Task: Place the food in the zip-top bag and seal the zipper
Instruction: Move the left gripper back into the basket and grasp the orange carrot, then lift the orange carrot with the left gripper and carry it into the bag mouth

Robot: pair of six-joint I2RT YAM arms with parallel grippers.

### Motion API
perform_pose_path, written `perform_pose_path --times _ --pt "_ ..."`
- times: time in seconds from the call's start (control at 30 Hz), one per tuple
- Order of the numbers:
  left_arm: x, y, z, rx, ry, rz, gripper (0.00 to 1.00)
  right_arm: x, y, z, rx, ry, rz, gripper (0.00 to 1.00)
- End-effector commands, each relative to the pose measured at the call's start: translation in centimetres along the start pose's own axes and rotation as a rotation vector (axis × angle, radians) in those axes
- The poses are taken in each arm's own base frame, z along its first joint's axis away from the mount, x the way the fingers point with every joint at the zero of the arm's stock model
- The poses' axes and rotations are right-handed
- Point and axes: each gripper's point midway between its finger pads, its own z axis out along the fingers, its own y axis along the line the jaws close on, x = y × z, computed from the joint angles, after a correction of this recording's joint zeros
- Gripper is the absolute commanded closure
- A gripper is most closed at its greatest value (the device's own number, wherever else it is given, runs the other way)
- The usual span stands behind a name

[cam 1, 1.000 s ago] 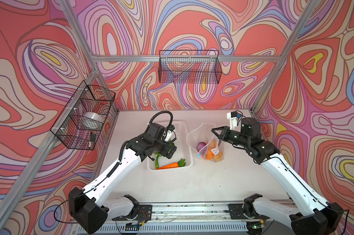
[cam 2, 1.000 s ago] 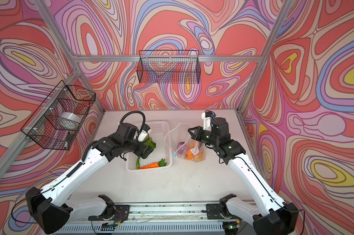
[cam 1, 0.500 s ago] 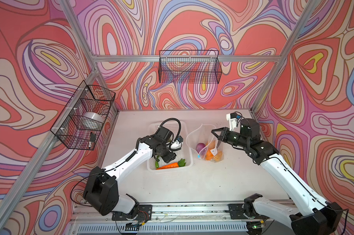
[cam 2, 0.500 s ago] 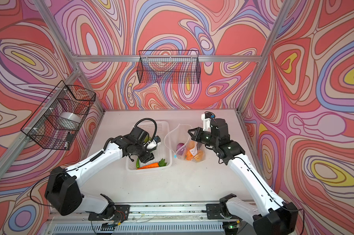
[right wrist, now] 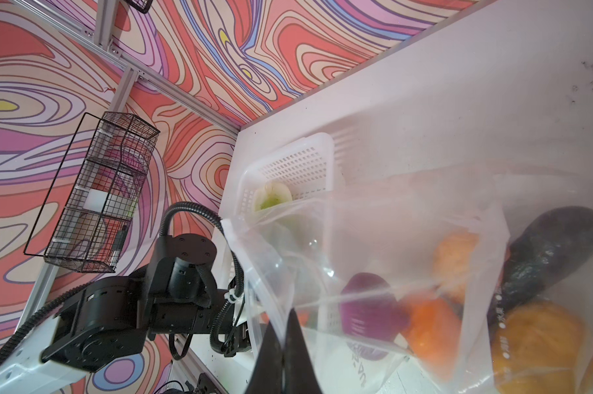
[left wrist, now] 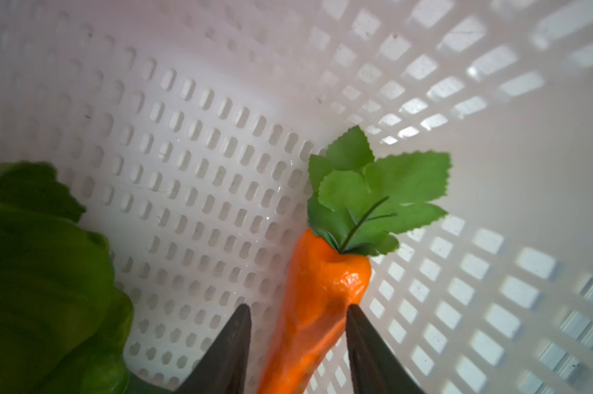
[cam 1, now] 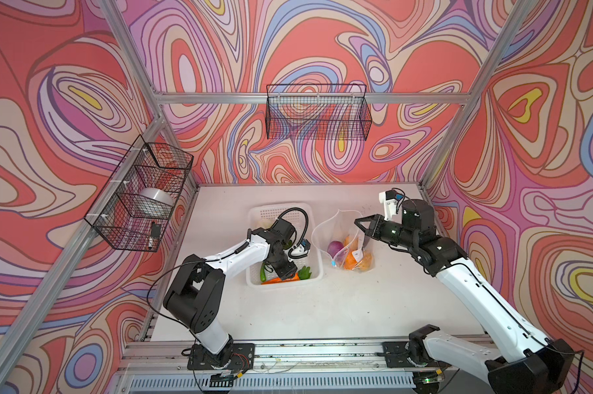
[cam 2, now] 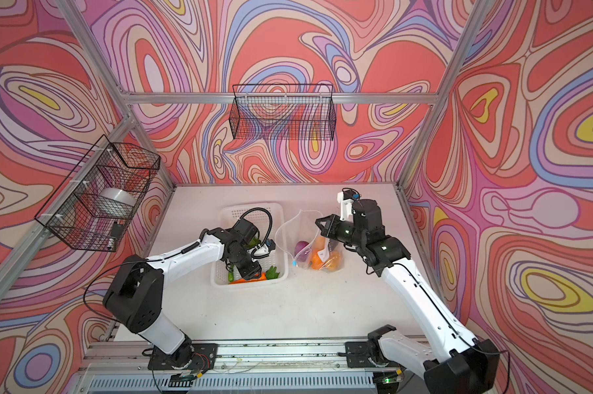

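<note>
The orange carrot (left wrist: 322, 307) lies in the white basket (cam 1: 271, 211), close to a corner of its wall. The left gripper (left wrist: 298, 308) has its fingers (left wrist: 361, 341) on both sides of the carrot's fat end. One finger touches it and the other is just beside it, so I cannot tell if the carrot is really held. The carrot is shiny and gets thin toward its tip. If the squeeze is weak, it could slip out or swing down when lifted. A big green veggie (left wrist: 39, 273) sits near and could get bumped. A finger could also catch a hole in the basket and drag it.

Beside the basket, the clear bag (cam 1: 322, 228) stands on the table (cam 1: 322, 314) with a purple onion (cam 1: 335, 248) and orange food inside. The right gripper (right wrist: 283, 320) is pinched tight on the bag's edge and holds the mouth up. The plastic is thin and slippery. If it slides free, the mouth may flop shut, and the long carrot may hit the rim and fall outside.
</note>
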Motion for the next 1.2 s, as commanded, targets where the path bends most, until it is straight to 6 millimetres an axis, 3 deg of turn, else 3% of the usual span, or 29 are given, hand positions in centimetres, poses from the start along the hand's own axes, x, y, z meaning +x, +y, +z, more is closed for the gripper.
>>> perform_pose_path --times 0.0,0.2,0.43,0.57,0.8,0.97,1.1,1.17 --pt "1.6 -0.6 1.9 0.011 0.091 0.043 0.53 -0.4 0.3 -0.1 0.004 -0.011 -0.02 1.0" --pt "2.1 -0.8 3.6 -0.014 0.162 0.074 0.54 -0.5 0.3 -0.1 0.008 -0.012 -0.019 1.0" --pt "1.1 0.2 3.3 -0.075 0.142 0.052 0.52 -0.3 0.1 -0.1 0.013 -0.011 -0.016 1.0" --pt "0.1 -0.1 2.8 -0.061 0.097 0.043 0.58 -0.3 0.1 -0.1 0.013 -0.011 -0.014 1.0" --pt "-0.8 -0.6 2.0 -0.037 0.061 0.041 0.8 -0.3 0.1 -0.3 0.013 -0.015 -0.012 1.0" --pt "-2.0 -0.8 0.3 -0.048 -0.005 0.04 0.86 -0.4 0.2 -0.5 0.015 -0.02 -0.013 1.0" --pt "-3.7 -0.7 -2.7 -0.082 -0.118 0.032 0.91 -0.4 0.1 -0.5 0.017 -0.023 -0.016 1.0" --pt "-4.6 -0.5 -4.5 -0.105 -0.183 0.014 1.0 -0.5 0.2 -0.5 0.016 -0.024 -0.016 1.0"
